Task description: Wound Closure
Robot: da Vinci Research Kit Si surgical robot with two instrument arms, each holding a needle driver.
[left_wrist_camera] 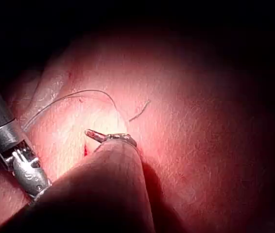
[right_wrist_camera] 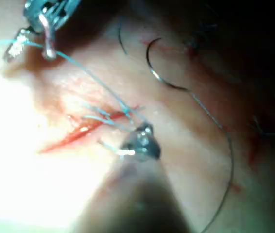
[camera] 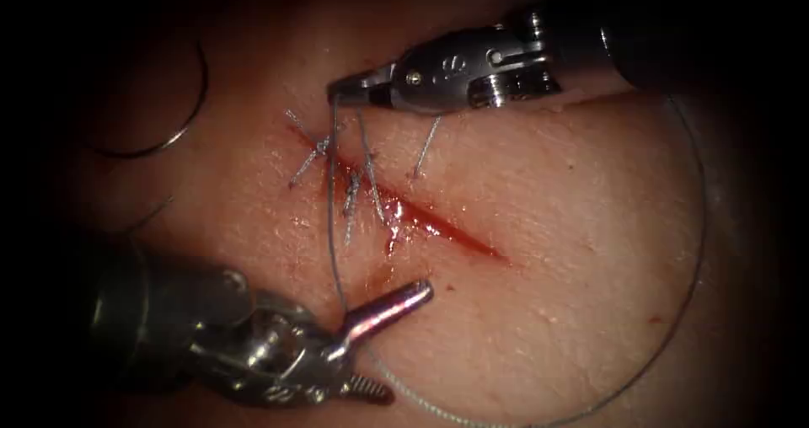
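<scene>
The cut runs down to the right across the tissue, wet with red fluid and crossed by stitches with short cut ends. My right tool is above the cut's upper end, shut on the thread. That strand runs straight down to my left tool, whose jaws stand apart with the thread against the upper one. From there the thread sweeps in a wide loop around the right side. The curved needle lies free on the tissue left of the cut, held by neither tool; the needle is also in the right wrist view.
A second thin curved strand lies left of the cut, below the needle. In the left wrist view a loose thread arcs over the tissue beside my left tool's jaw tip.
</scene>
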